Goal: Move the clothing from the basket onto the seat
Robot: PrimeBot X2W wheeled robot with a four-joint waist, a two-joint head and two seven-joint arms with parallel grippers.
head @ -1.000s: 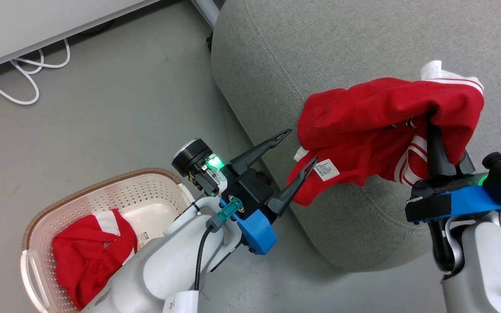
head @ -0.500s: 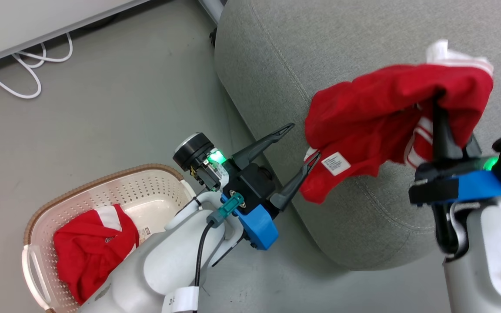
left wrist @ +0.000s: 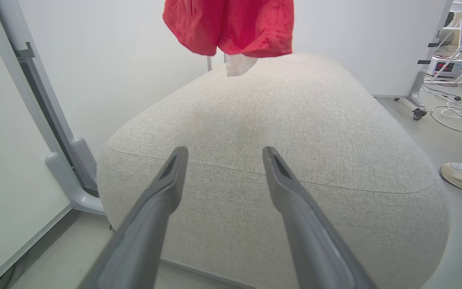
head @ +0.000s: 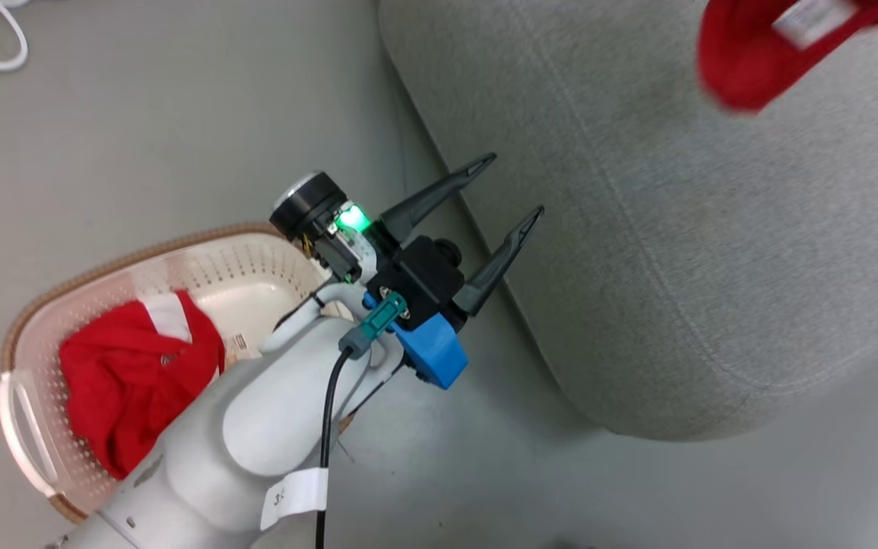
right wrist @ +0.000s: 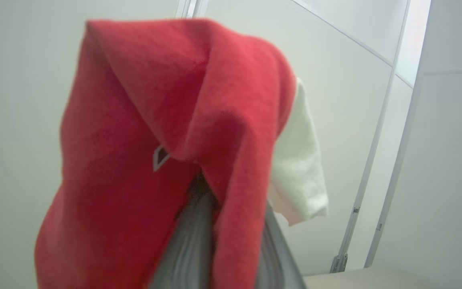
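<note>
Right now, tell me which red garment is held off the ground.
The red garment gripped by the right gripper, hanging above the seat. The other garment lies crumpled in the basket, untouched.

The left forearm [head: 271, 412] is a smooth white shell with a black cable [head: 325, 435] running to a teal plug [head: 378, 325] and a white printed tag [head: 294, 497]. The wrist has a bright blue bracket [head: 429, 356], a green light [head: 353, 219], and the left gripper [head: 517, 183], its fingers [left wrist: 155, 216] tapering and dark grey.
</note>
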